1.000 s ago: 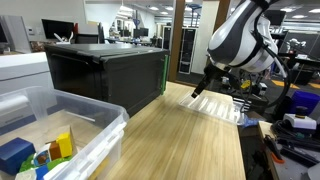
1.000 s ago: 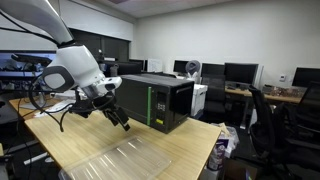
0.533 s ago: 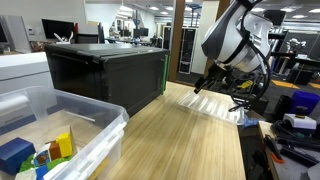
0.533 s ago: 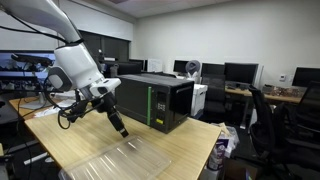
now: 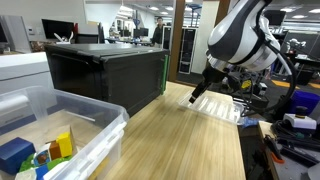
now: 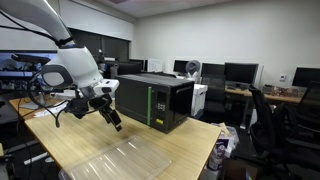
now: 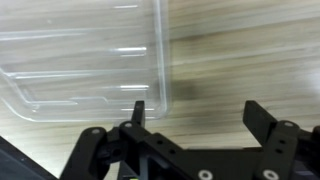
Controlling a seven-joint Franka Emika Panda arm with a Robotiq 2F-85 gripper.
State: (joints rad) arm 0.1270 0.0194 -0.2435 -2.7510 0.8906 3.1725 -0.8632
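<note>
My gripper [image 7: 198, 112] is open and empty, its two black fingers spread wide over the wooden table top [image 7: 250, 60]. It hangs in the air above the table in both exterior views [image 5: 196, 94] [image 6: 114, 122]. A clear plastic lid [image 7: 80, 55] lies flat on the table just beyond my left fingertip; its rounded corner sits by that finger. The lid also shows in both exterior views [image 6: 130, 158] [image 5: 222, 108], below and beside the gripper.
A black microwave-like box [image 6: 165, 98] [image 5: 105, 75] stands on the table. A clear plastic bin [image 5: 55, 130] with coloured blocks [image 5: 62, 146] sits at one end. Desks, monitors and chairs [image 6: 270, 110] surround the table [image 5: 180, 140].
The arm swung a little and came back; the gripper now hangs slightly lower than half a second ago. The jaws stay open. The lid has not moved.
</note>
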